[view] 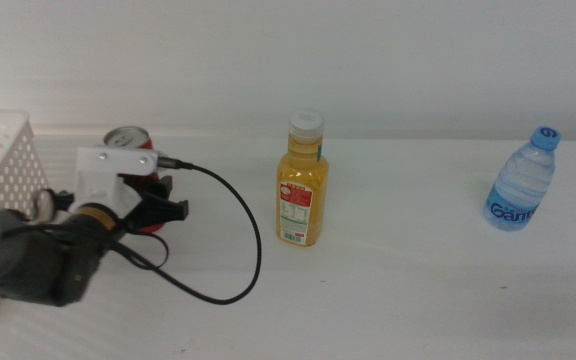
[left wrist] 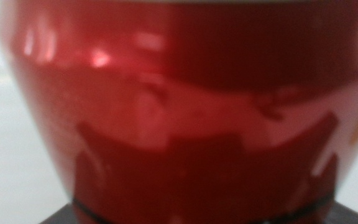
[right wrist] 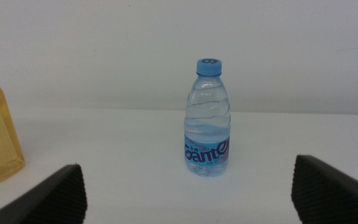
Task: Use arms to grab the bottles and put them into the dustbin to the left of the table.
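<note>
Middle view puts the left gripper at the left of the frame, right at the red can, which stands upright behind it, just right of the white dustbin at the frame's left edge. That arm is plainly the nearer one for the can, and the bin sits just beyond on its own side. In the left wrist view the can fills almost the whole frame, its long axis vertical; the jaws themselves are hidden there, and I cannot tell whether they are pressed on the can or only around it.

An orange juice bottle stands upright mid-frame, its small label print too fine to read. 1 water bottle stands at the far right; the right wrist view shows it upright straight ahead of the right gripper, jaws wide apart and well short of it. Its blue label reads roughly "Ganten".
</note>
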Robot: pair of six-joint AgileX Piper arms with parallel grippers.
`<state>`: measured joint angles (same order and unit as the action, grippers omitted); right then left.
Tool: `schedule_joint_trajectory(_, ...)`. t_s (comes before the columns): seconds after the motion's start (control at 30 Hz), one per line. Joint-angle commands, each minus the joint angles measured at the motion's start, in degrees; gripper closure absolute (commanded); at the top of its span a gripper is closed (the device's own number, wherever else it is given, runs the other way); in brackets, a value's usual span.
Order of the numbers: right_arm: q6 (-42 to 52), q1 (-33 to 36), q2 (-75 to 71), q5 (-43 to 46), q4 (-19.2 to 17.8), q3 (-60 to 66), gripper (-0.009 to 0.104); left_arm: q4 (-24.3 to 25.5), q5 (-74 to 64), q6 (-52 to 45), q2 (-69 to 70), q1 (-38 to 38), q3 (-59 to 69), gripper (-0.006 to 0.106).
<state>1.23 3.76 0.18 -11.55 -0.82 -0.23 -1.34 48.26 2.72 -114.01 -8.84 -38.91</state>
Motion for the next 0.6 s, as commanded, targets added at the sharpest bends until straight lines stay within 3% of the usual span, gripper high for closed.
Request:
schedule_joint_trajectory(0.0,0.1,-0.4,-1.8,0.5,-0.3,2.4,0.007,0.3,-6.5,0.7,9.3,-0.3,2.6,0.102)
schedule_joint_trajectory(0.13,0.1,-0.4,-1.8,0.5,-0.3,2.4,0.007,3.1,-34.0,0.8,27.7,-0.3,3.7,0.102)
schedule_joint_trajectory(0.3,0.1,-0.4,-1.8,0.5,-0.3,2.4,0.007,3.1,-61.1,0.5,43.6,-0.3,0.3,0.102)
schedule_joint_trajectory(0.57,0.1,-0.4,-1.8,0.5,-0.3,2.4,0.007,5.2,-102.0,-7.4,45.0,2.5,-16.8,0.102)
